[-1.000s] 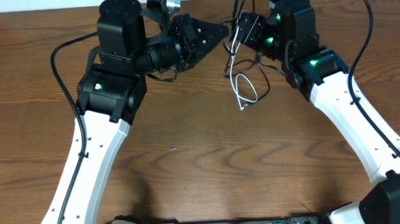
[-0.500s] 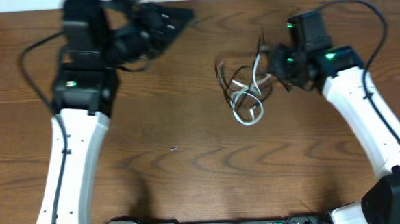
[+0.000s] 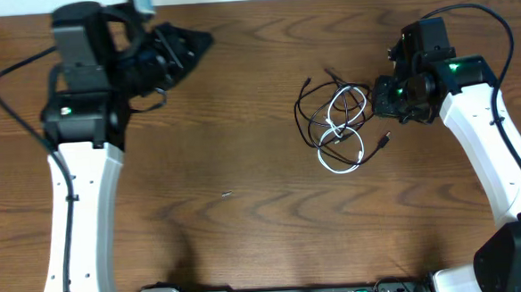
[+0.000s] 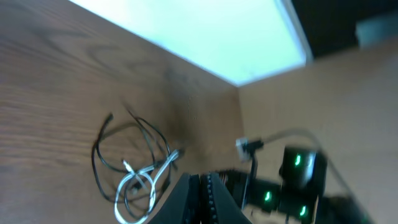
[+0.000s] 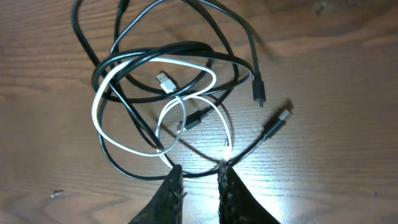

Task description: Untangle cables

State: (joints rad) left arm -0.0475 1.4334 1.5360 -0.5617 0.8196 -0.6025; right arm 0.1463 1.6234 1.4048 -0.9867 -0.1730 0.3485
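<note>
At the left arm: rises as a white link from the near left edge of the brown wood-grain desk (image 3: 247, 227), bends at bulky black joints near the far left corner, then turns rightward along the far edge. Ends in the black left end effector (image 3: 201, 39), held above the wood, pressed together with no gap and gripping nothing, well apart from the cords.

At the right arm: climbs as a white link from the near right corner, leans inward, folds at a black wrist, and turns leftward and down. Sets the black right end effector (image 5: 199, 177) low over the right fringe of the cords. Shows two dark fingertips (image 5: 173, 186) with only a narrow slit between them. Cannot tell whether any strand is pinched there, though a white loop and a black strand both lie on the wood below the tips.

Right of centre on the desk, just beside the right end effector: a thin white cable (image 5: 165, 81) with a small silver plug, looped in overlapping rings and threaded through a thin black cable (image 5: 76, 22) in wider loops. Both flat on the wood, crossing at several places, with two small black plug ends lying free at the edge of the heap.
</note>
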